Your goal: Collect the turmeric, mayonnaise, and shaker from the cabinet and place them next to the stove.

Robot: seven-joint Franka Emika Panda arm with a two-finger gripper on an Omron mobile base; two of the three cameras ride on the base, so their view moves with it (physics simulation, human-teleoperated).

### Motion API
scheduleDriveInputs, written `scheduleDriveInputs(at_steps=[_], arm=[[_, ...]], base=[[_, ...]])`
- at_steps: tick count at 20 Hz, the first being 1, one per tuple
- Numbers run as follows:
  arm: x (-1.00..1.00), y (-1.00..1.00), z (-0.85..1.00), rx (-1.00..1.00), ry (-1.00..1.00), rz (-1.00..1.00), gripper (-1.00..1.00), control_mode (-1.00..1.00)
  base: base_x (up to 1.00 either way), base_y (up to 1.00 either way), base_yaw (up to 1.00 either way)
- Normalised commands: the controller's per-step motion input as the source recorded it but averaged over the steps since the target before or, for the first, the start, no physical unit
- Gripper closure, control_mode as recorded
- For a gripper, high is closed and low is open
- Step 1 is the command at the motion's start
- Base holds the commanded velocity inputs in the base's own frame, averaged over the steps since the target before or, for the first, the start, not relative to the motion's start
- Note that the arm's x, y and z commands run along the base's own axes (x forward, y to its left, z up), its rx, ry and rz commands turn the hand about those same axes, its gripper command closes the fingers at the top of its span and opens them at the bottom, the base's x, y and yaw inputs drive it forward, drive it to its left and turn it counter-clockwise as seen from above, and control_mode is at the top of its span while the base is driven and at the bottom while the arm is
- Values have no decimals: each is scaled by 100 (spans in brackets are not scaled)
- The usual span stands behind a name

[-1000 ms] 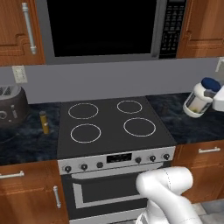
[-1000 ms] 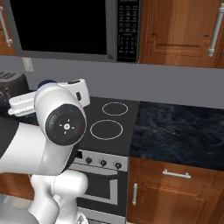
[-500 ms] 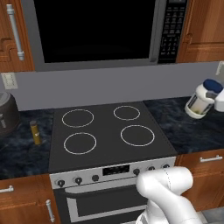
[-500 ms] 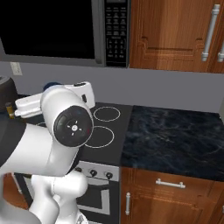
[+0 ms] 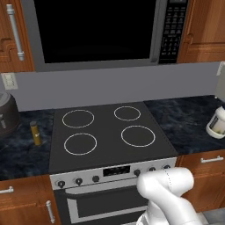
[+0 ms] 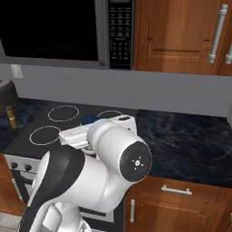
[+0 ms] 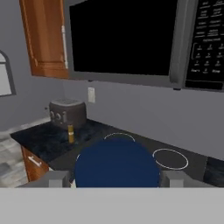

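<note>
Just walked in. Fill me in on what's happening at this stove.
The robot's hand is shut on the mayonnaise, its blue lid filling the space between the fingers in the hand view. In the left base view the jar hangs above the dark counter to the right of the stove, not yet set down. The turmeric already stands on the counter left of the stove, near a toaster.

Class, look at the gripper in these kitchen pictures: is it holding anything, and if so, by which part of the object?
Yes. The gripper holds the mayonnaise jar, a finger on either side just below its dark blue lid.
</note>
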Motion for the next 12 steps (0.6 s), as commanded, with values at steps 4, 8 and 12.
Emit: scheduleDriveInputs(at_steps=[4,8,12], arm=[[3,-20,-79,-6,8,0,100,-100],[44,-2,-58,-6,9,1,100,-100],[58,-1,-44,-7,9,5,100,-100]], base=[[0,0,0],[0,0,0],[0,0,0]])
